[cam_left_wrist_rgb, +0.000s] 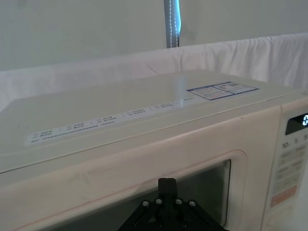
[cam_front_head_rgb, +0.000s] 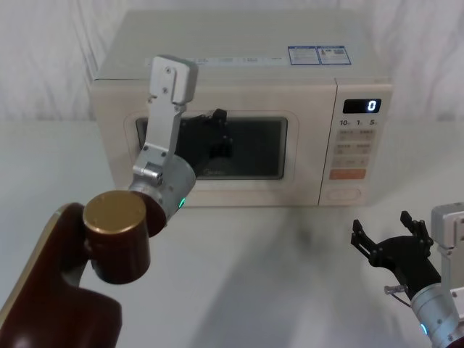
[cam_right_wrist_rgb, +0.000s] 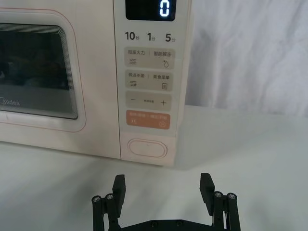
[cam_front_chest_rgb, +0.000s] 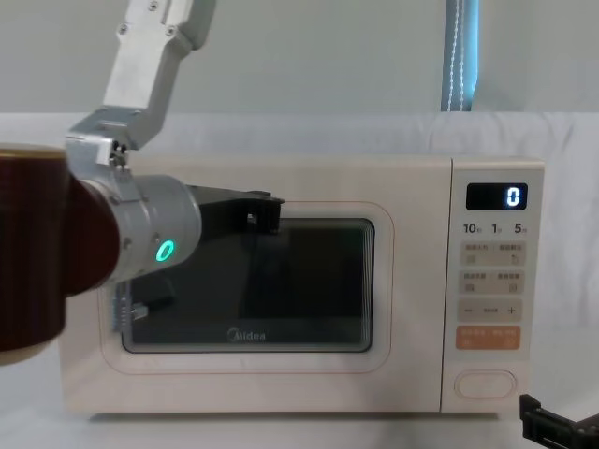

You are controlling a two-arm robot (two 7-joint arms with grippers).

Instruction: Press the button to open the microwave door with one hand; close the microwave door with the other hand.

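The left arm is reaching forward and up, its wrist raised and its left claw (cam_front_head_rgb: 215,116) pointing ahead, fingers drawn close together. The right arm is sitting low, its right claw (cam_front_head_rgb: 390,230) pointing forward with its two fingers (cam_right_wrist_rgb: 119,185) spread wide apart.

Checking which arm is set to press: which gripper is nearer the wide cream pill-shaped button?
Right. The right gripper, jaws open, hovers low in front of the wide cream pill-shaped button. The left gripper is up at the cream microwave door, far across from it.
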